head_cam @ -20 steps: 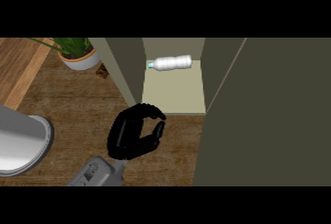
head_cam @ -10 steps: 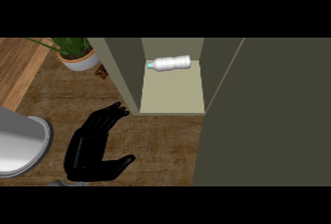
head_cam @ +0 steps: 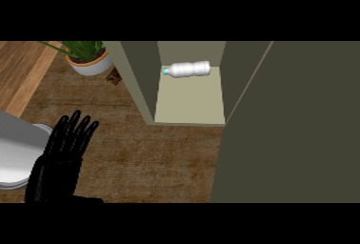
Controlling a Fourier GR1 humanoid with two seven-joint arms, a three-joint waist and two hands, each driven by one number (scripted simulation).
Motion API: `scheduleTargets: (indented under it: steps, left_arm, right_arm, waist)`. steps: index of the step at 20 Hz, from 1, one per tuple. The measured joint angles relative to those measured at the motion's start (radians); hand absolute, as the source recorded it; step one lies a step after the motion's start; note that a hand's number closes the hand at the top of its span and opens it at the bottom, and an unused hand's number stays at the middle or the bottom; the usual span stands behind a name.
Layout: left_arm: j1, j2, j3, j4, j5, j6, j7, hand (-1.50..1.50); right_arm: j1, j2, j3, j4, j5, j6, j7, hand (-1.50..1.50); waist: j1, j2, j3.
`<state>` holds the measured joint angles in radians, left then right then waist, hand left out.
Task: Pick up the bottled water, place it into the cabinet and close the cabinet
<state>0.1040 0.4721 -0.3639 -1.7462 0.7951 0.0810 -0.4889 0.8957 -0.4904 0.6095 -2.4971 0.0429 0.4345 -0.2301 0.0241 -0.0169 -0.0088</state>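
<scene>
Head view. The clear plastic water bottle with a teal cap (head_cam: 187, 69) lay on its side at the back of the pale shelf inside the olive-green cabinet (head_cam: 190, 102), well ahead of the hand and to its right. Placing looked done; closing the cabinet was the step in hand.

One black hand (head_cam: 65, 151) showed low at the view's left, fingers straight and spread, holding nothing — which hand it was could not be told for sure; likely the left. The other hand was out of view.

To close well, I judged the hand should draw back across the brown wood counter (head_cam: 147, 147), away from the dark open door panel (head_cam: 288, 133) and clear of the shelf edge.

Round about: a potted green plant in a white pot (head_cam: 88, 61) stood far ahead of the fingertips, a tall grey cylinder just left of the hand — neither in the path.
</scene>
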Motion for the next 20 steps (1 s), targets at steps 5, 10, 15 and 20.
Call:
scheduleTargets:
  steps: [5,10,15,20]
  left_arm:
    - [0.052,0.052,0.053,-0.026,0.051,-0.053,0.007,-1.5]
    - [0.107,0.106,0.102,-0.046,0.086,-0.109,0.003,-1.5]
    - [0.141,0.149,0.144,-0.055,0.126,-0.173,0.004,-1.5]
    - [0.159,0.182,0.166,-0.067,0.146,-0.224,0.009,-1.5]
  right_arm:
    - [-0.086,-0.031,0.013,-0.002,0.009,-0.016,0.032,1.5]
    - [-0.111,-0.023,0.039,-0.001,0.007,-0.062,0.062,1.5]
    - [-0.127,-0.004,0.056,0.007,-0.009,-0.086,0.081,1.5]
    - [-0.17,-0.002,0.059,0.009,-0.025,-0.085,0.114,1.5]
  waist:
    - [0.019,-0.001,-0.004]
    - [0.034,0.003,-0.005]
    - [0.062,0.015,-0.005]
    - [0.094,0.026,-0.006]
